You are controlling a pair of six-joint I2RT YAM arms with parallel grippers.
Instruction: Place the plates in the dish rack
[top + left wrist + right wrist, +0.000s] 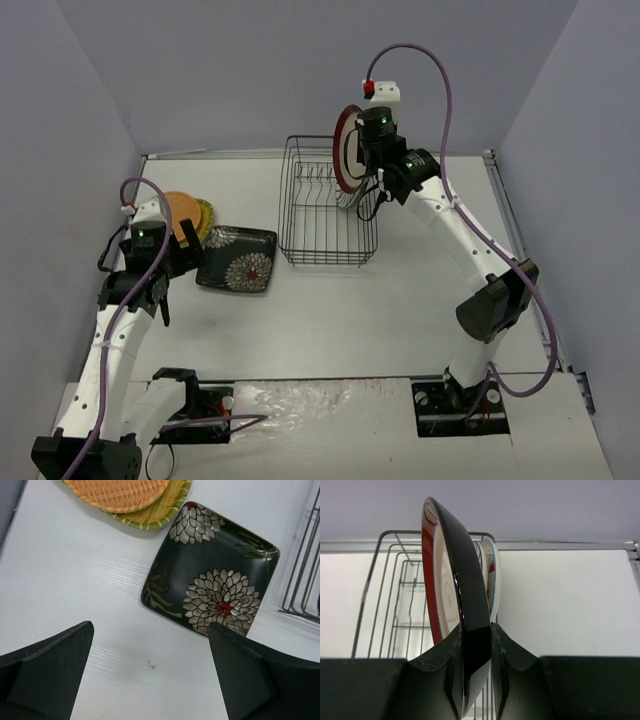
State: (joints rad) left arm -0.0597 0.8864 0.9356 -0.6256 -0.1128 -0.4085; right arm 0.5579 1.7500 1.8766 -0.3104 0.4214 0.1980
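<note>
Right claw [476, 645] is pinching the red-rimmed plate [447, 580] upright above the dish rack's [325, 215] right edge at upper centre. Left claw [150, 630] is hanging spread over the white desk [75, 570], dark square plate [210, 575] lying just beside it.

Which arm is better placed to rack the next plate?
Right, likely. The right gripper is shut on the red-rimmed plate, held on edge at the dish rack. The left gripper is open and empty, above the table by the dark square plate.

Plain grey walls [250, 70] on 3 sides, white wood-grain tbl [330, 320], even light
</note>
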